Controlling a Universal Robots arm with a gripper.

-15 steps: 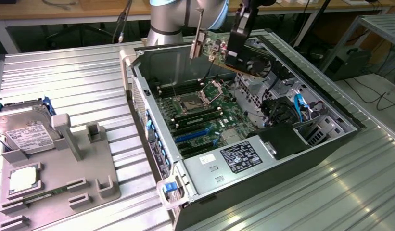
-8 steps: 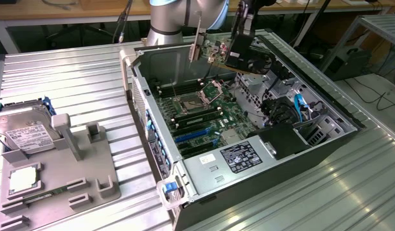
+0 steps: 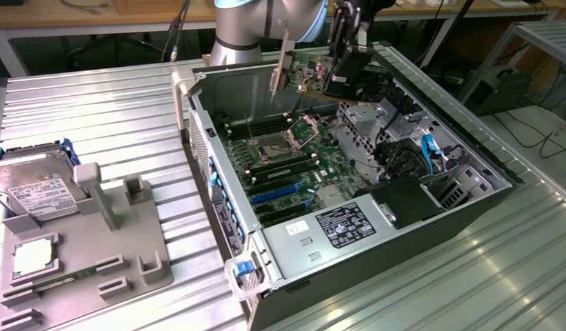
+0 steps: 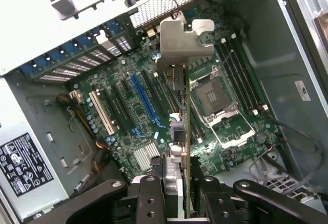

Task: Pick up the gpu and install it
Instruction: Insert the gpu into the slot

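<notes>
My gripper [image 3: 340, 77] hangs over the back end of the open computer case [image 3: 218, 207], shut on the gpu [image 3: 306, 74]. The card is held on edge above the motherboard [image 3: 306, 169], its silvery bracket [image 3: 285, 67] towards the case's rear wall. In the wrist view the gpu [image 4: 187, 126] runs edge-on out from between the black fingers [image 4: 148, 196], and its bracket [image 4: 183, 42] is at the far end. The card hovers above the board between the blue slot [image 4: 141, 101] and the CPU socket [image 4: 212, 98], touching neither.
A power supply [image 3: 342, 224] with a black label fills the near end of the case, with black cables and a drive cage [image 3: 420, 172] on the exterior view's right. Outside, a hard drive [image 3: 39, 196] rests on a grey fixture [image 3: 89, 255] on the ribbed metal table.
</notes>
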